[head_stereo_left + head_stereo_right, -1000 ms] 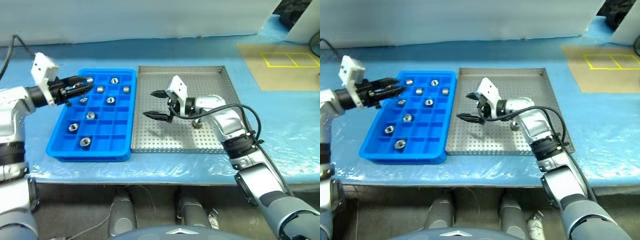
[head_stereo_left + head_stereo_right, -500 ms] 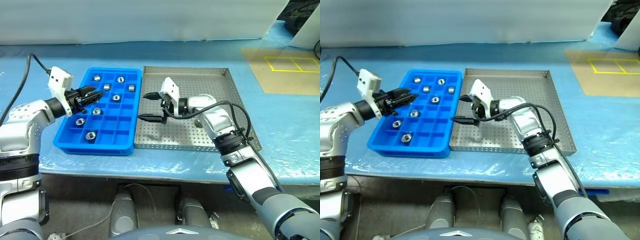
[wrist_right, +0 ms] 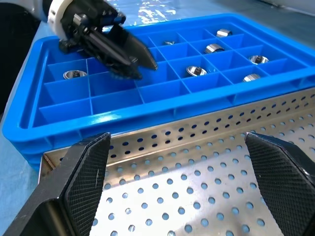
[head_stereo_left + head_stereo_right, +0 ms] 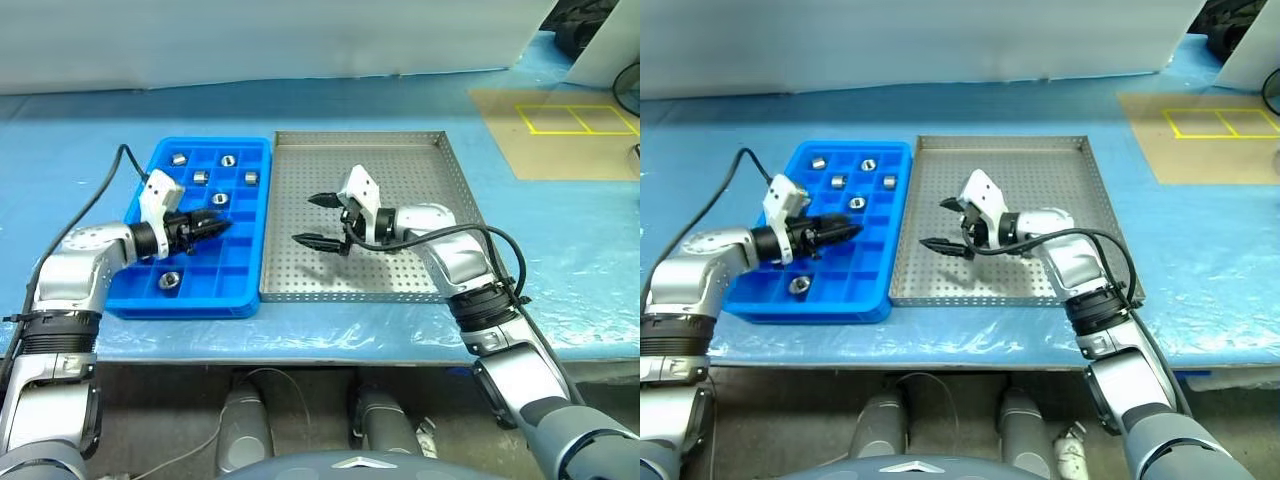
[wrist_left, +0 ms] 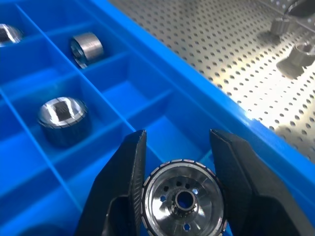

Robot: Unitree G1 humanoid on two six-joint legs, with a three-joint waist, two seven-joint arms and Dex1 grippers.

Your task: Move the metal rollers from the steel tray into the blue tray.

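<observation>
Steel tray point(image 4: 400, 160): on desk point(image 4: 560, 240), touching right side of blue tray point(image 4: 240, 290).
Rollers point(image 4: 200, 178): in separate compartments of blue tray, mostly far end.
Left tool point(image 4: 215, 226): over blue tray's middle.
Right tool point(image 4: 322, 220): over steel tray's left part.

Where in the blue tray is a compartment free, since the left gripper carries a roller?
Free: the near rows of the blue tray beside the steel tray, between the left gripper and the near rim. A lone roller sits in the nearest row, left of middle. Crowded: the far rows, five metal rollers.
</observation>
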